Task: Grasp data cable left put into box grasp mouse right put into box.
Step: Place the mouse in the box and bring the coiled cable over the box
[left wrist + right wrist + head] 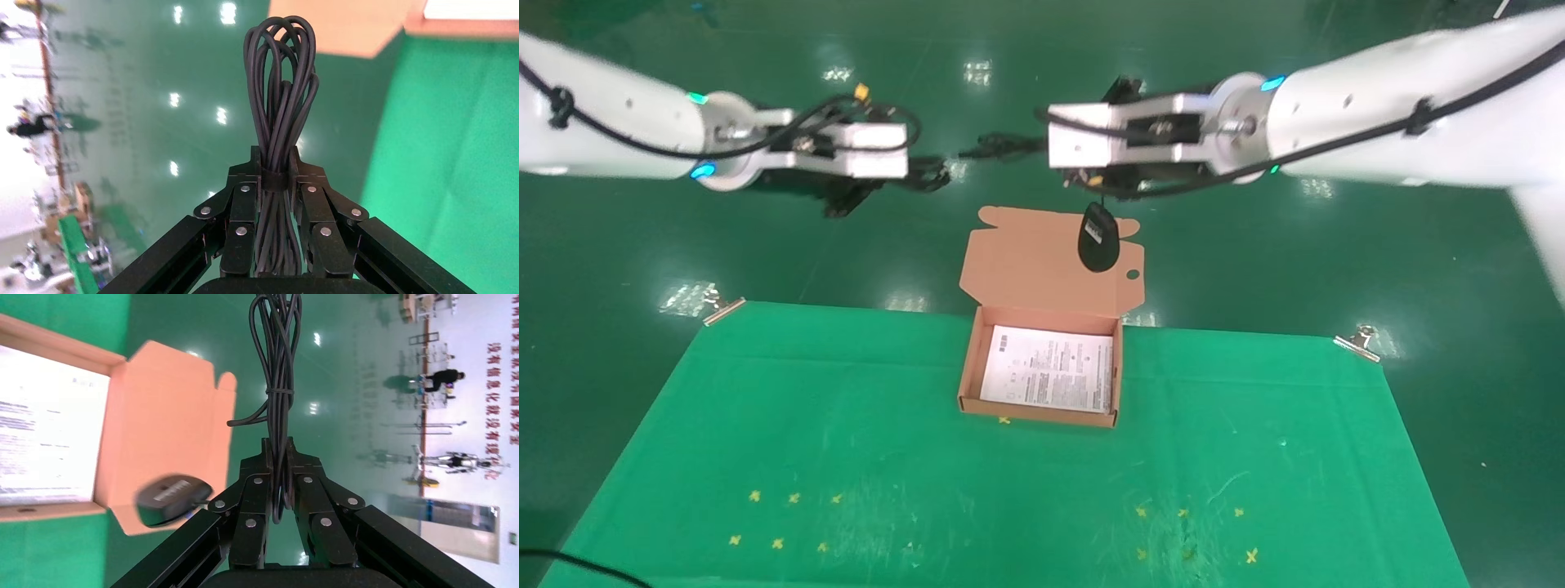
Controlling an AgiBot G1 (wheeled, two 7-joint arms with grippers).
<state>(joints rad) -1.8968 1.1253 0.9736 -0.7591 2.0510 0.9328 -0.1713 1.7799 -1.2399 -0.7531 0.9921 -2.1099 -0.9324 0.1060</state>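
Note:
My left gripper (919,173) is shut on the data cable (937,173), held high beyond the table's far edge; in the left wrist view the looped black bundle (278,92) stands between the closed gripper (275,160). My right gripper (1021,145) is shut on the mouse's bundled cord (276,367), close to the left gripper. The black mouse (1097,237) dangles by its cord over the box's open lid (1034,261); it also shows in the right wrist view (171,499). The box (1042,415) lies open at the table's far middle, lined with a white leaflet (1050,367).
A green cloth (846,457) covers the table, pinned by metal clips at the far left (722,308) and far right (1359,343) corners. Small yellow marks (789,518) dot its near part. Glossy green floor lies beyond the table.

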